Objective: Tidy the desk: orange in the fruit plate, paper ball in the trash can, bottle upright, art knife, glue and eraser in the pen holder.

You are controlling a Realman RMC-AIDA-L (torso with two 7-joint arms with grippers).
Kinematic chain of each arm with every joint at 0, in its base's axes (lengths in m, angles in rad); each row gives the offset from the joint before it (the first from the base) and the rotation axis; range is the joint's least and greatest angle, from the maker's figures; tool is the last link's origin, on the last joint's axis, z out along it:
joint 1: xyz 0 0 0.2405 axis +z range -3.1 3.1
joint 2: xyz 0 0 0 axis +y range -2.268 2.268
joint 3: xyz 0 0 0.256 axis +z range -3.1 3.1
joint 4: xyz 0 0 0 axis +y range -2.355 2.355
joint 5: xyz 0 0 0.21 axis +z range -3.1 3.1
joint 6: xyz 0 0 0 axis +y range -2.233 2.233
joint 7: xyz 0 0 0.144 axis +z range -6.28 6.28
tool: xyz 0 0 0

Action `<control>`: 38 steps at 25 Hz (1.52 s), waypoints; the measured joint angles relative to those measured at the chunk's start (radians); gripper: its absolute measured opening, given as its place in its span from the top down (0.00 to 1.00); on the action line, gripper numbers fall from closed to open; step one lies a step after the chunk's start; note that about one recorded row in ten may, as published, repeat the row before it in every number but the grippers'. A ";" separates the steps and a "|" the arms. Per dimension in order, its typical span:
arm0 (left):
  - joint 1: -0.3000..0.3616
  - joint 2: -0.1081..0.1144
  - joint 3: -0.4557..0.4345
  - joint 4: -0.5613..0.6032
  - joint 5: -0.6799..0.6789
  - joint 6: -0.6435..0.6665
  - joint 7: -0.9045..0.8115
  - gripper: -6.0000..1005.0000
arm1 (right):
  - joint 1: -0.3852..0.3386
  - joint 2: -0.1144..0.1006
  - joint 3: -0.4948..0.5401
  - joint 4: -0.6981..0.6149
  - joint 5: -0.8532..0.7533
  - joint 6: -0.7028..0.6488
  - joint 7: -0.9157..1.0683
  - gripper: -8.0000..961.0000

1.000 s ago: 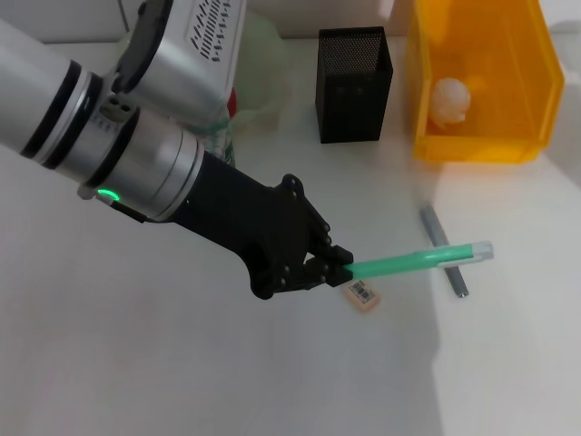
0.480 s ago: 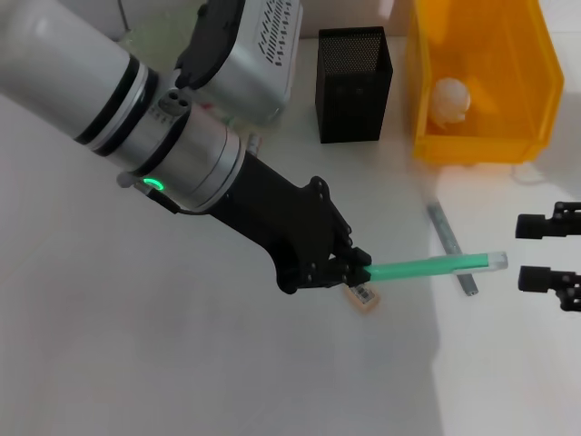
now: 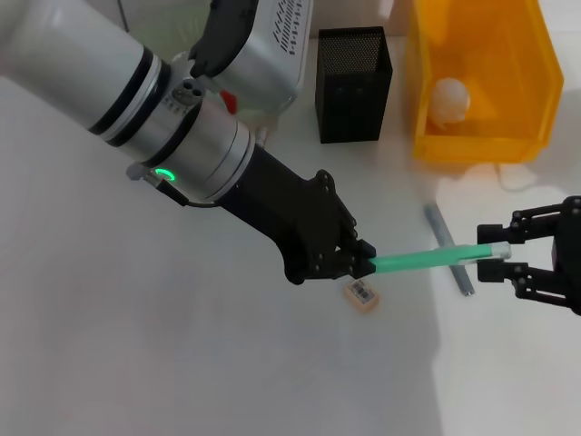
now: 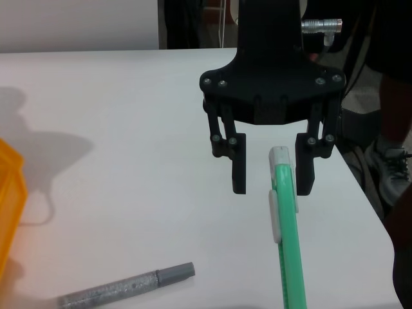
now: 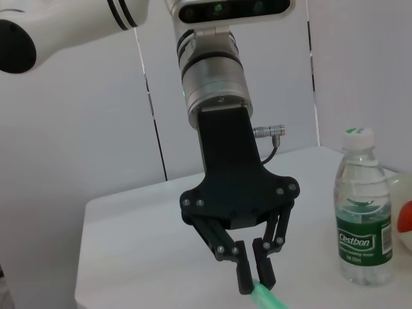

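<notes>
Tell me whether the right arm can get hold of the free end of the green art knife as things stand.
Probably yes. The right end effector is open, its fingers on either side of the art knife tip, not yet closed on it. The left end effector holds the other end clear of the table.
</notes>
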 joint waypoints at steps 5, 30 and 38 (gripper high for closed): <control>-0.007 -0.001 0.001 -0.029 0.000 -0.018 0.000 0.81 | 0.018 0.003 -0.002 0.031 0.000 0.011 -0.022 0.64; -0.009 0.001 -0.015 -0.057 -0.005 -0.047 -0.059 0.77 | 0.026 -0.003 -0.016 0.051 -0.003 0.027 -0.023 0.84; 0.013 0.004 -0.061 -0.052 -0.006 -0.045 -0.061 0.63 | 0.013 -0.003 -0.015 0.051 -0.002 0.029 -0.023 0.84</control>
